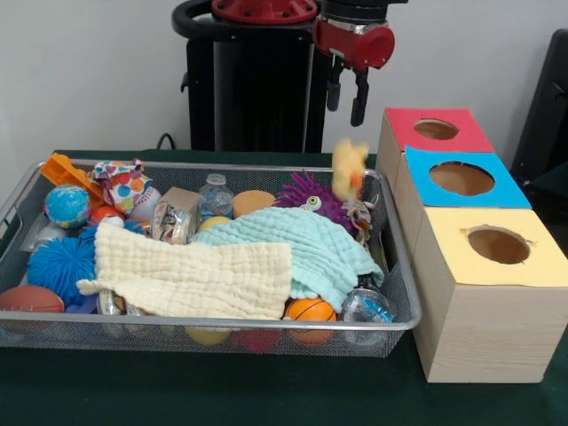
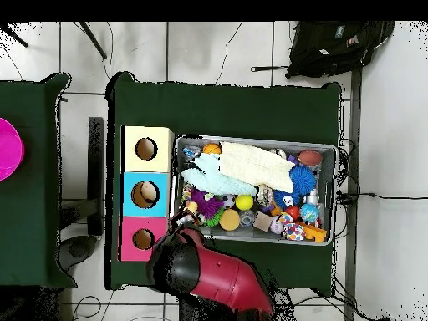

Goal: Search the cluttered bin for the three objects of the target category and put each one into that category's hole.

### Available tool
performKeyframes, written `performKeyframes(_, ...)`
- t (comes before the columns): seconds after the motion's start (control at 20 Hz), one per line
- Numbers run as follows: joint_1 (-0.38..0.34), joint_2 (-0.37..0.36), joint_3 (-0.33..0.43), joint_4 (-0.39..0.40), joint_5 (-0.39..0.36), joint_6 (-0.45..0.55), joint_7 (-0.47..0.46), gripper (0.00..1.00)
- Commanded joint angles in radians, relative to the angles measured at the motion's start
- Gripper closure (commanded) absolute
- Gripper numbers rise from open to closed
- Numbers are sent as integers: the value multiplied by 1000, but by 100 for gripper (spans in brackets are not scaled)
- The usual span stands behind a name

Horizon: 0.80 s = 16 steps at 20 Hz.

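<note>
A blurred yellow toy [image 1: 350, 168] is hanging in mid-air over the bin's [image 1: 390, 327] right rim, beside the red-topped box [image 1: 401, 129]. My gripper [image 1: 346, 102] is hovering above, fingers released and empty. Blue-topped box's hole [image 2: 148, 194] is apparently holding something; sorting is looking unfinished.

You've got the mesh bin [image 1: 18, 209] filling the left and centre of the front view, two cloths [image 1: 257, 262] lying over the clutter in it. Three boxes with holes [image 1: 484, 293] run up the right side, touching the bin.
</note>
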Motion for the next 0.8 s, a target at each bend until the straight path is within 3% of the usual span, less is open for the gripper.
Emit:
performKeyframes(0.05,33,19,21,-51,59,81,168,0)
performKeyframes(0.4,122,13,13,11,76,13,201,0)
performKeyframes(0.45,131,14,9,17,82,5,197,100)
performKeyframes(0.8,89,29,40,17,58,-57,141,100)
